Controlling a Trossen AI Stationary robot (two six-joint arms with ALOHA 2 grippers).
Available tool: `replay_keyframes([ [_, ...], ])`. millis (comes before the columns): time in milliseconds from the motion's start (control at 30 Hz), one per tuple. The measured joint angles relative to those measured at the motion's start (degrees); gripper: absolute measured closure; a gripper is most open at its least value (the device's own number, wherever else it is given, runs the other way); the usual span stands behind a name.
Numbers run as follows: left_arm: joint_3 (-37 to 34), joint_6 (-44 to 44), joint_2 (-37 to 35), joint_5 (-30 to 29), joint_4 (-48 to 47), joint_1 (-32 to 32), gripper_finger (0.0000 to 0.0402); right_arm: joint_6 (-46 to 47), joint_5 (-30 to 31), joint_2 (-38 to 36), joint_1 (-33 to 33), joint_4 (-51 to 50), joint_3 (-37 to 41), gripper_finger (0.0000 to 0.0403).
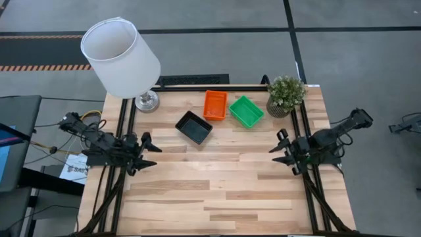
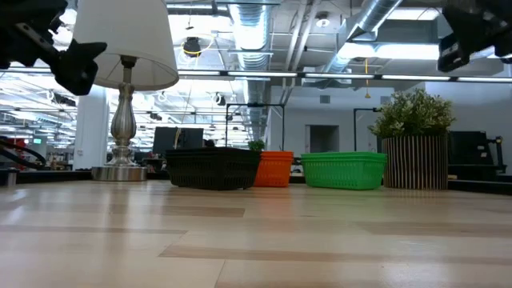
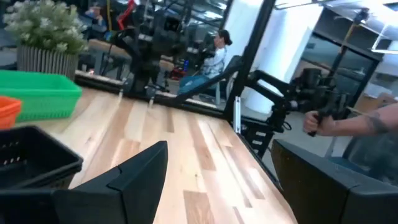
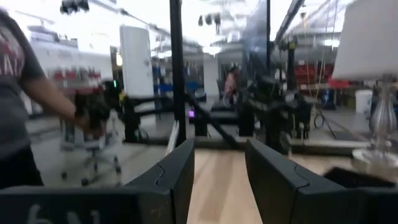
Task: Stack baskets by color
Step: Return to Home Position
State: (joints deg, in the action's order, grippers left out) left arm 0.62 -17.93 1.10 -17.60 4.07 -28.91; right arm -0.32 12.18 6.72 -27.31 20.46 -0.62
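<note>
Your left gripper (image 1: 150,152) and right gripper (image 1: 280,149) hang spread wide and empty at the table's (image 1: 217,191) side edges, pointing inward. The baskets sit one pile per colour at the far middle, between lamp (image 1: 120,59) and potted plant (image 1: 286,93). The black stack (image 1: 194,127) lies skewed, nearest your left gripper; the orange stack (image 1: 215,105) is just behind it, and the green stack (image 1: 247,111) is nearer your right. Probably only the retreat remains. No writing reads.

wooden table (image 1: 217,191) | lamp (image 1: 120,58) | potted plant (image 1: 286,94) | black baskets (image 1: 193,127) | orange baskets (image 1: 215,105) | green baskets (image 1: 246,111)
</note>
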Motion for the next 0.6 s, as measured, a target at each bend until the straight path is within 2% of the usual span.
replay_keyframes([
  [267,0.0,1.4,-0.1,1.1,0.2,0.0,0.0126,0.3,1.5,0.1,-0.1,-9.9,0.0,0.0236],
  [467,-0.1,3.5,-0.1,1.4,0.2,0.0,0.0126,0.3,1.4,0.1,-0.1,-11.6,0.0,0.0236],
  [600,-0.1,1.8,-0.1,1.3,0.2,0.0,0.0126,0.3,1.4,0.1,-0.1,-12.9,0.0,0.0236],
])
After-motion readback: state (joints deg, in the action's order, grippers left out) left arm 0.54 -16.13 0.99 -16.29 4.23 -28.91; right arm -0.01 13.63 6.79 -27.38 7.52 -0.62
